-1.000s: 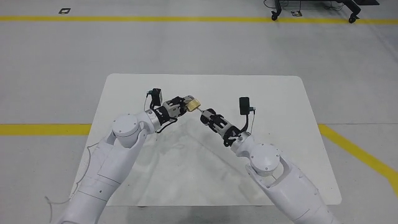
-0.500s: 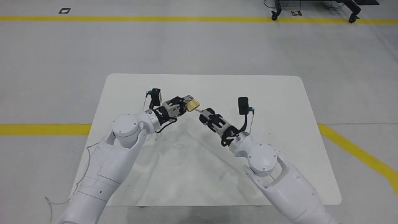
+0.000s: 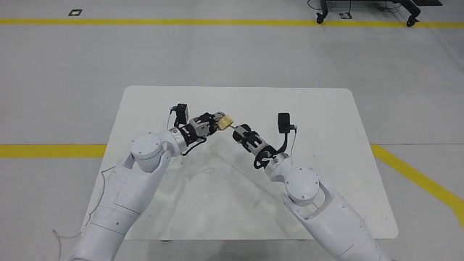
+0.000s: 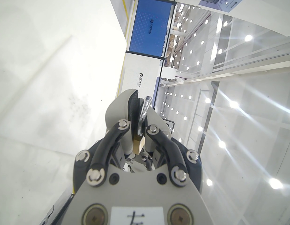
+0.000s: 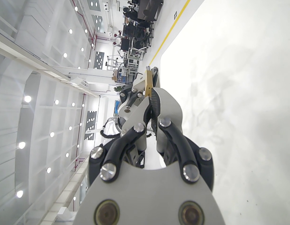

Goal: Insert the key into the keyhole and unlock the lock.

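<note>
Apparently midway: at frame centre the left claw clamps the lock above the table. The right claw, pinched shut, sits against it; the key's shaft reaches the lock, so turning seemingly remains.

The lock has a satin brass body and a polished steel shackle. The left gripper and right gripper have smooth, semi-gloss white plastic shells, ribbed black rubber pads, matt black links and bright metal pins. The table is smooth, matt white.
</note>
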Tool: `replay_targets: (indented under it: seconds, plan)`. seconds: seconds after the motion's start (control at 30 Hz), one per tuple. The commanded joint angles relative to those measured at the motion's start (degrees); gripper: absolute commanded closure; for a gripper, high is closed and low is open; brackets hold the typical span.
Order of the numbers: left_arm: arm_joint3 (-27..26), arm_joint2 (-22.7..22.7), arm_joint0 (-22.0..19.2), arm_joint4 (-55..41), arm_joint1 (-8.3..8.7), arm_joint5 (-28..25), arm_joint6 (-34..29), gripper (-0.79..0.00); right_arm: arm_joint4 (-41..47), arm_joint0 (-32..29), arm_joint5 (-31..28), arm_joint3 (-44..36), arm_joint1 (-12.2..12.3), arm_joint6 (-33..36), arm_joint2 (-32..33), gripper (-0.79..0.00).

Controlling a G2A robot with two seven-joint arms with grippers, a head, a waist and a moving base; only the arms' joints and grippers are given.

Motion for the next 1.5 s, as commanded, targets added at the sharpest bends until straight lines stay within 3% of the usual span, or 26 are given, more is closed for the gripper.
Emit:
replay_targets:
  seconds: [0.0, 0.97, 1.0, 1.03, 1.47]
  plan:
    - [0.09, -0.02, -0.02, 0.02, -0.02, 0.13, -0.04, 0.000, -0.02, 0.19, 0.09, 0.23, -0.19, -0.28, -0.16, 0.000]
    - [0.19, -0.25, 0.04, 0.45, -0.21, 0.72, -0.66, 0.000, -3.72, 2.28, 2.22, 2.04, -2.58, -1.47, -2.03, 0.000]
    - [0.25, -0.39, 0.05, 0.37, -0.20, 0.71, -0.65, 0.000, -3.60, 2.19, 2.25, 1.92, -2.62, -1.30, -1.93, -0.360]
    - [0.28, -0.52, 0.07, 0.26, -0.19, 0.71, -0.58, 0.000, -3.16, 2.04, 2.19, 1.71, -2.66, -1.00, -1.77, -0.785]
    - [0.21, -1.43, 0.21, -0.19, -0.18, 0.91, -0.03, 0.000, -3.01, 1.22, 2.13, 0.46, -2.63, -0.53, -0.79, -0.785]
